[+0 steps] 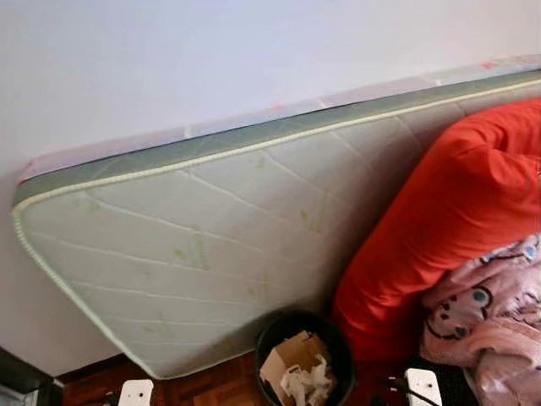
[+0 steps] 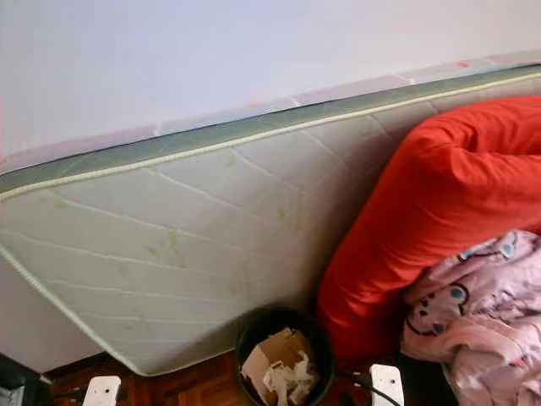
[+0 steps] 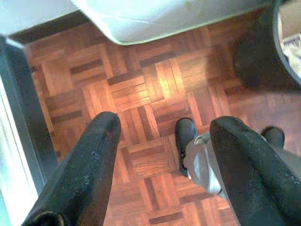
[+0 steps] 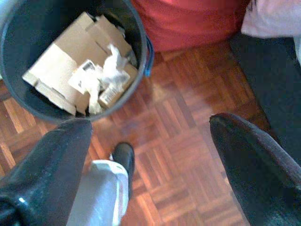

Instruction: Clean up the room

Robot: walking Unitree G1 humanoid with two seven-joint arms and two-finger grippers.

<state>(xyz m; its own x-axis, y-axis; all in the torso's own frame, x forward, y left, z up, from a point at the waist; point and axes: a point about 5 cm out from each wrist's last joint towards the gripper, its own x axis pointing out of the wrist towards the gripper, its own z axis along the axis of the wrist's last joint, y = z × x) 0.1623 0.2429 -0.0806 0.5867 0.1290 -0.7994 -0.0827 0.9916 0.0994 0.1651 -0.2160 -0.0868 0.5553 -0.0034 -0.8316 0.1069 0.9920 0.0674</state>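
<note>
Rubbish fills the dark round bin (image 1: 292,334): torn cardboard (image 4: 56,66) and crumpled white paper (image 4: 110,70) lie inside it. The bin stands on the parquet floor (image 3: 141,94), near the robot and roughly in the middle of the scene, touching the foot of a quilted pale green mattress (image 1: 194,245) that leans on its long edge against the white wall (image 1: 211,51). Just right of the bin, a big red cushion (image 1: 448,211) rests against the mattress, and a pink printed blanket (image 1: 494,313) is heaped against the cushion at the near right. The right gripper (image 4: 150,160) hangs above the floor just beside the bin's rim, its two black fingers spread wide and holding nothing. The left gripper (image 3: 162,155) hangs over bare parquet left of the bin, near the mattress's lower corner, fingers likewise apart and empty.
</note>
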